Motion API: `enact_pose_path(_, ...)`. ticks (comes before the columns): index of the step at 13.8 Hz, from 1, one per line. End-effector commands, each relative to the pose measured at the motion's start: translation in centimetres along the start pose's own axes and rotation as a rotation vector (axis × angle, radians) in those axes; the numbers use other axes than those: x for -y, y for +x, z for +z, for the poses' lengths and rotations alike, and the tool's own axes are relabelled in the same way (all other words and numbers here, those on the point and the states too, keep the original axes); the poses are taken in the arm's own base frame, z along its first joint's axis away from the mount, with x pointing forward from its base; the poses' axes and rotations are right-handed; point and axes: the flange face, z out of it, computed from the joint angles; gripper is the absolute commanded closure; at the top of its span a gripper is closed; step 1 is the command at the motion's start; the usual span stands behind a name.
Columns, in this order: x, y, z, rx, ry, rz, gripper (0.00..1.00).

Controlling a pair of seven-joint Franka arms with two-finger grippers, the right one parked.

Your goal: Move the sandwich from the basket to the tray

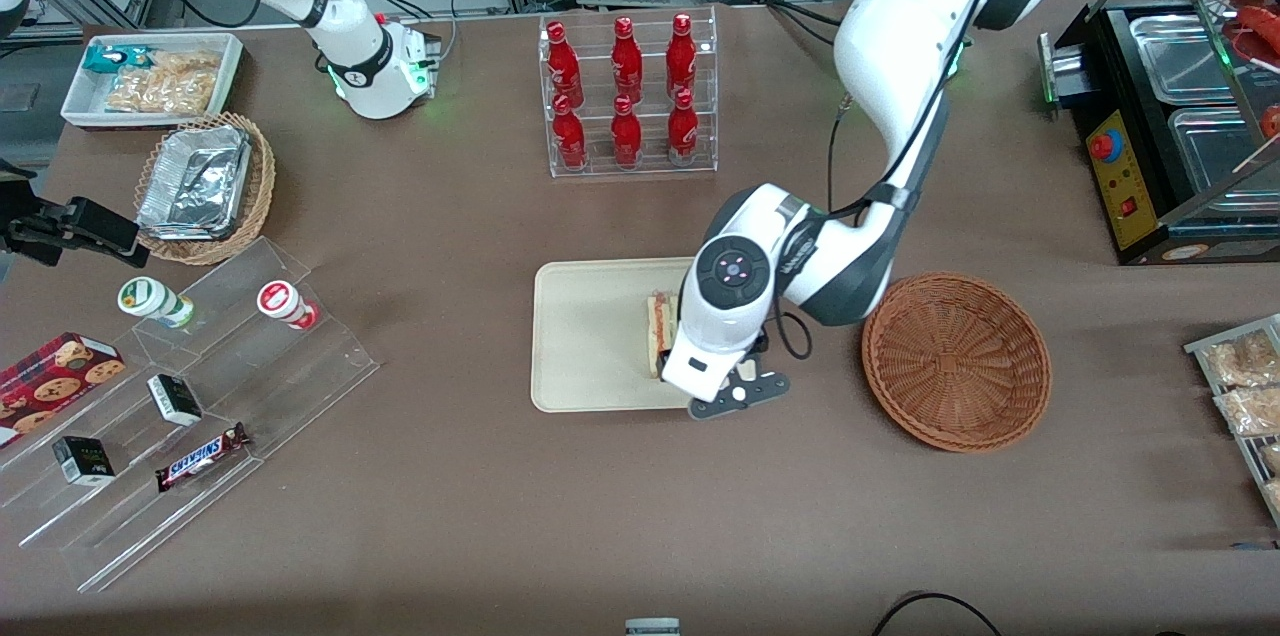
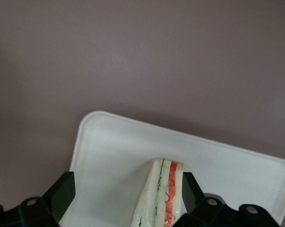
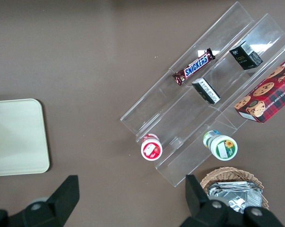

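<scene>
We see the gripper point(image 2: 125, 196) high over the tray point(image 2: 114, 142), its fingers point(image 2: 62, 191) spread wide — the sandwich point(image 2: 163, 194) stands on the tray below them, clear of both fingers. The basket point(image 1: 955, 361) sits just beside the arm, toward its own end of the table.

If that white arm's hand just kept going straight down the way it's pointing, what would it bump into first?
Most likely the sandwich, which sits below the open fingers of the left arm's hand, clear of both of them. Just beneath it lies the tray. How much gap remains is hard to judge.
</scene>
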Motion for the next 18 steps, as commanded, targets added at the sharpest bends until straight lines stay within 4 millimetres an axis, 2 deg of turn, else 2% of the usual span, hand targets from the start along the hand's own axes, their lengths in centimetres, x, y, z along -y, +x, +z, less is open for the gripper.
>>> enact_pose_path(1, 3.9, 2.4, -4.8, -0.009, 0.029, -0.038, 0.0)
enact_pose_path(5, 10.6, 4.9, -10.2, 0.083, 0.111, 0.052, 0.0)
enact_pose_path(7, 15.4, 6.5, -12.8, 0.117, 0.122, 0.052, 0.0)
enact_pose_path(11, 23.5, 8.1, -16.8, 0.153, 0.093, 0.153, 0.0)
enact_pose_path(14, 28.3, 8.9, -19.7, 0.19, 0.064, 0.131, 0.0)
enact_pose_path(16, 32.6, 9.4, -21.7, 0.214, 0.05, 0.11, 0.0)
enact_pose_path(18, 36.9, 9.7, -23.5, 0.242, 0.033, 0.166, 0.0)
